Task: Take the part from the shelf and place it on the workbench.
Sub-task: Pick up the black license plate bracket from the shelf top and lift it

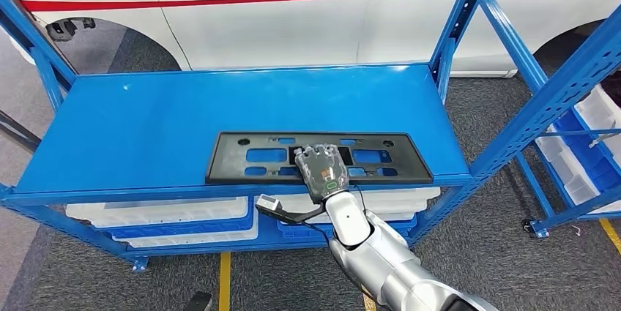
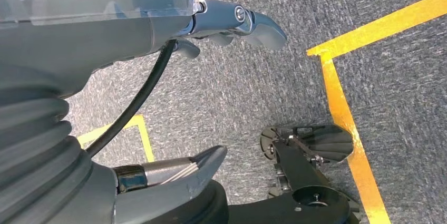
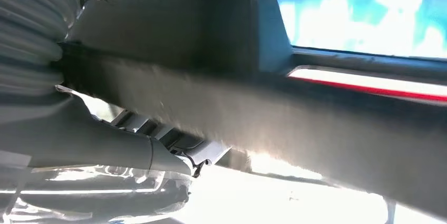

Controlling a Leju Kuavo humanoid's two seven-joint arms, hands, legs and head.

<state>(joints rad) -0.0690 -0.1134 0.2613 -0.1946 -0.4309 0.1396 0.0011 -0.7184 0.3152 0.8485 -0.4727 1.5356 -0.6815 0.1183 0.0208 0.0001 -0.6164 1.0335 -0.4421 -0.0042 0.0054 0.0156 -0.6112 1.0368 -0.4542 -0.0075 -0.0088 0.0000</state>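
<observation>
A flat black plastic part [image 1: 242,151] with several rectangular cut-outs lies along the front edge of the blue shelf [image 1: 146,121]. My right hand [image 1: 322,170] reaches in from below and grips the part's front edge near its middle. Its fingers lie flat on top of the part. In the right wrist view the part's dark edge [image 3: 316,129] runs across close up, with the thumb [image 3: 105,145] beneath it. My left hand [image 2: 79,39] hangs over the grey carpet, fingers [image 2: 253,21] and thumb [image 2: 195,168] apart, holding nothing.
White bins [image 1: 161,216] sit on the lower shelf level under the part. A white car with a red stripe [image 1: 293,11] stands behind the shelf. Blue uprights [image 1: 458,25] frame it, and a second rack with white bins [image 1: 578,150] stands at right. Yellow floor lines [image 2: 342,113] cross the carpet.
</observation>
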